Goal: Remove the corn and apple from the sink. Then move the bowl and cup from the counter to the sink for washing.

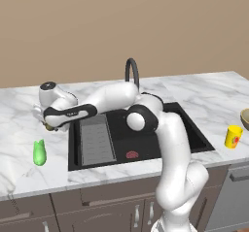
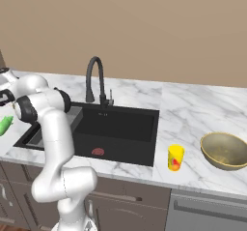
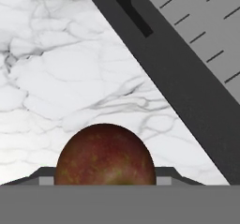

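gripper [image 1: 47,124] hangs low over the counter [image 1: 19,109] just off the sink's [image 1: 73,148] left rim, and from the hand view i read it as pinching the apple [image 3: 105,155], which sits between the finger tips at six o'clock with marble behind it and the sink edge running off toward four o'clock. the corn [image 1: 39,152] already lies on the marble, about seven o'clock from the hand in the left base view and clear of it. my judgement is that i'm setting the apple down; to do it well i'd lower until it rests on the stone, spread the fingers slowly so the round fruit doesn't roll toward the basin, then lift straight up. the cup [image 2: 175,157] and the bowl [image 2: 224,150] wait on the counter at three o'clock of the sink, near each other but apart.
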Controlling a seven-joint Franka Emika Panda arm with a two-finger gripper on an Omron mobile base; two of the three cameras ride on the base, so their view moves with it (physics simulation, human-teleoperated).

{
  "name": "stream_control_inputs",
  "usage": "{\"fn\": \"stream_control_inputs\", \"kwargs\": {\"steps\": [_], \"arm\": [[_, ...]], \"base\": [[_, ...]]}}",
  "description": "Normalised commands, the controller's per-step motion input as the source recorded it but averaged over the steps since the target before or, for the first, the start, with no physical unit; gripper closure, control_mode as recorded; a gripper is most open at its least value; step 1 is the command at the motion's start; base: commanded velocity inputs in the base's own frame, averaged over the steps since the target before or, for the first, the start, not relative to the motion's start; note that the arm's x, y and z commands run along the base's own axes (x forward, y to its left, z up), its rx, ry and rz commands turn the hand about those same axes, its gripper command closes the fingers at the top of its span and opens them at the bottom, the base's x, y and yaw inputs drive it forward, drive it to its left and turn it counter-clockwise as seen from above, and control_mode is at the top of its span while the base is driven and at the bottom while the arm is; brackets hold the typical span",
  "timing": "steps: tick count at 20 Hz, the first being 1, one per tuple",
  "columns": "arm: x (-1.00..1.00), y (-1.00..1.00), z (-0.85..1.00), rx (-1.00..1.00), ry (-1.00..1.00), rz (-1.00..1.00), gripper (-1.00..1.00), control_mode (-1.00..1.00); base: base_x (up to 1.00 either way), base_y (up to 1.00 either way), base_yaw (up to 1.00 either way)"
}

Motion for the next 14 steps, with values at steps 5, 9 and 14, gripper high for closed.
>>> {"fn": "stream_control_inputs", "kwargs": {"steps": [5,9,14], "arm": [[0.12,-0.02,-0.15,0.0,0.06,-0.06,1.0,-1.0],[0.09,-0.03,-0.22,0.0,0.07,-0.06,1.0,-1.0],[0.07,-0.02,-0.2,0.0,0.05,-0.05,1.0,-1.0]], "base": [[0.0,0.0,0.0],[0.0,0.0,0.0],[0.0,0.0,0.0]]}}
